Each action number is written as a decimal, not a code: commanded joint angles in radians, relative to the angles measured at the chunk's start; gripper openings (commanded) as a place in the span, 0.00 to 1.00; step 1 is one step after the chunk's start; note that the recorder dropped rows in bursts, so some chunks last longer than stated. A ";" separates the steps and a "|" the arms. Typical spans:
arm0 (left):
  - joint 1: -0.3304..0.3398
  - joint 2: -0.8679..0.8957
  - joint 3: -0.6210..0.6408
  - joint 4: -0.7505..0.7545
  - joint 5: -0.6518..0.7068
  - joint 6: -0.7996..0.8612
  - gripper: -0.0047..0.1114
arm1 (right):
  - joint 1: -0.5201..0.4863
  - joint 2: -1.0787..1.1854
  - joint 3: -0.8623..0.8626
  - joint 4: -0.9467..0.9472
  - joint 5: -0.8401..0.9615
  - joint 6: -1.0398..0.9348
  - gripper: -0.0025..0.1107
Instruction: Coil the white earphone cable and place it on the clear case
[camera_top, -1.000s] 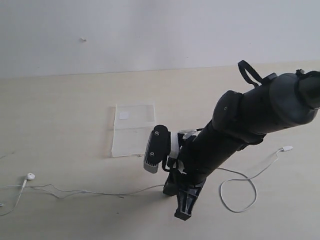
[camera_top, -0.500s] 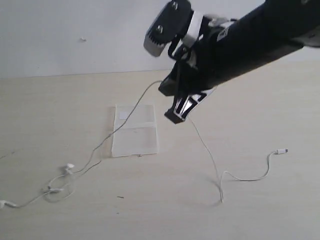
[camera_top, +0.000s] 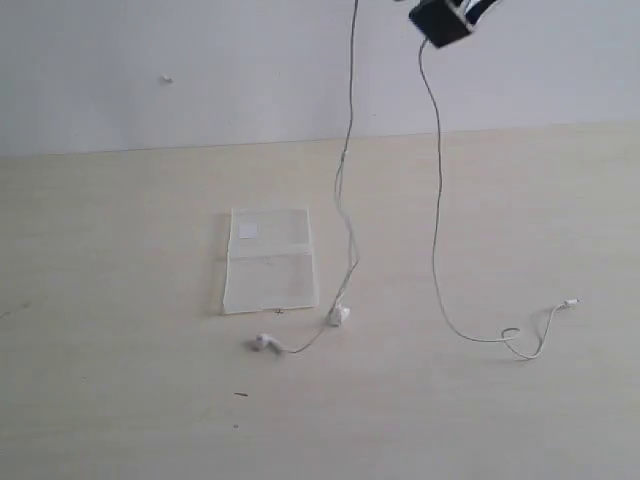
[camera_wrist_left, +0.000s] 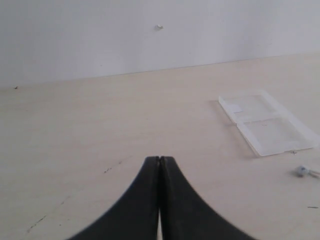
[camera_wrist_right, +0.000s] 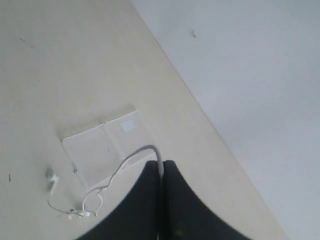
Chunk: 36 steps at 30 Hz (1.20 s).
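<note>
My right gripper (camera_top: 447, 18) is high at the top edge of the exterior view, shut on the white earphone cable (camera_top: 436, 200). Two strands hang from it to the table. One strand ends in two earbuds (camera_top: 339, 315) beside the near right corner of the clear case (camera_top: 268, 260). The other ends in a loop and the plug (camera_top: 571, 301) at the right. In the right wrist view the cable (camera_wrist_right: 134, 157) leaves the shut gripper (camera_wrist_right: 161, 164) above the case (camera_wrist_right: 107, 145). My left gripper (camera_wrist_left: 159, 159) is shut with nothing in it; the case (camera_wrist_left: 267, 122) lies off to one side.
The pale wooden table (camera_top: 120, 400) meets a white wall (camera_top: 150, 60) at the back. A small dark speck (camera_top: 240, 394) lies near the front. One earbud (camera_wrist_left: 301, 171) shows at the edge of the left wrist view.
My right gripper has risen from the table to the top of the view, lifting the cable. The earbuds have been dragged from the far left to the case's near corner.
</note>
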 joint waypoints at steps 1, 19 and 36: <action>0.001 -0.005 0.000 -0.010 0.001 0.000 0.04 | 0.001 -0.007 -0.097 -0.028 0.068 0.013 0.02; 0.001 -0.005 0.000 -0.010 0.001 0.000 0.04 | 0.001 -0.007 -0.280 -0.044 0.153 0.027 0.02; 0.001 -0.005 0.000 -0.010 0.001 0.000 0.04 | 0.001 0.015 -0.290 0.079 0.111 -0.026 0.02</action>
